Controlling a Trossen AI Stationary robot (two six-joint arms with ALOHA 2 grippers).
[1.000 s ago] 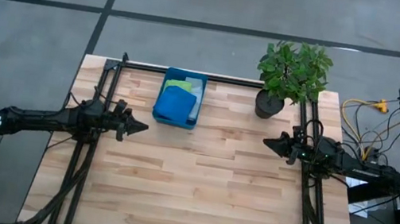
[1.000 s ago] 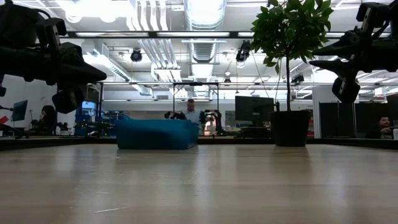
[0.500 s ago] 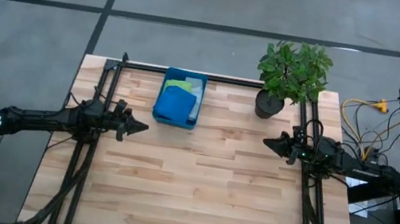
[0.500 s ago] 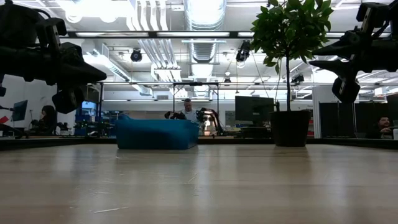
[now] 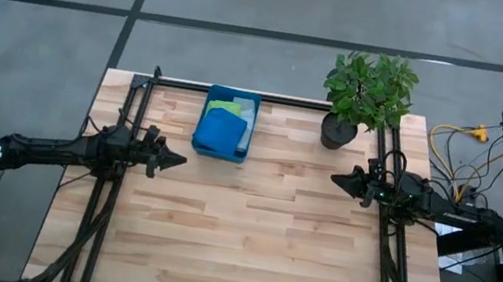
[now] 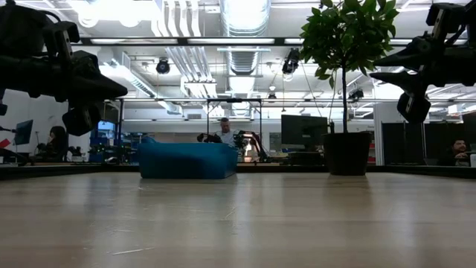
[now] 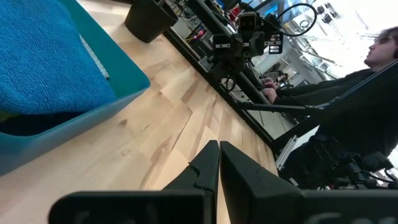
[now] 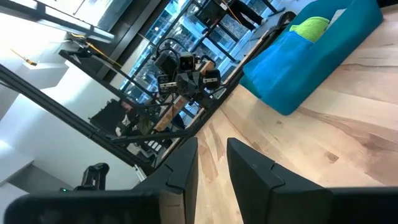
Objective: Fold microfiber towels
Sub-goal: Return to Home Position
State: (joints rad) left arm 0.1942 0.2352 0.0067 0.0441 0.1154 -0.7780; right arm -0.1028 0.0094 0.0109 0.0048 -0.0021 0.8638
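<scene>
With the towels (image 5: 220, 132) binned, both arms need only park level: left gripper (image 5: 178, 160) closed empty, right gripper (image 5: 336, 182) slightly parted and empty, clear of the tray (image 5: 202, 113) just ahead and aside of the left one.

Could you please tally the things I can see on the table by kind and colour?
Blue towel: 1
Lime green towel: 1
Grey towel, edge only: 1
Bin: 1
Potted plant: 1
Total: 5
</scene>
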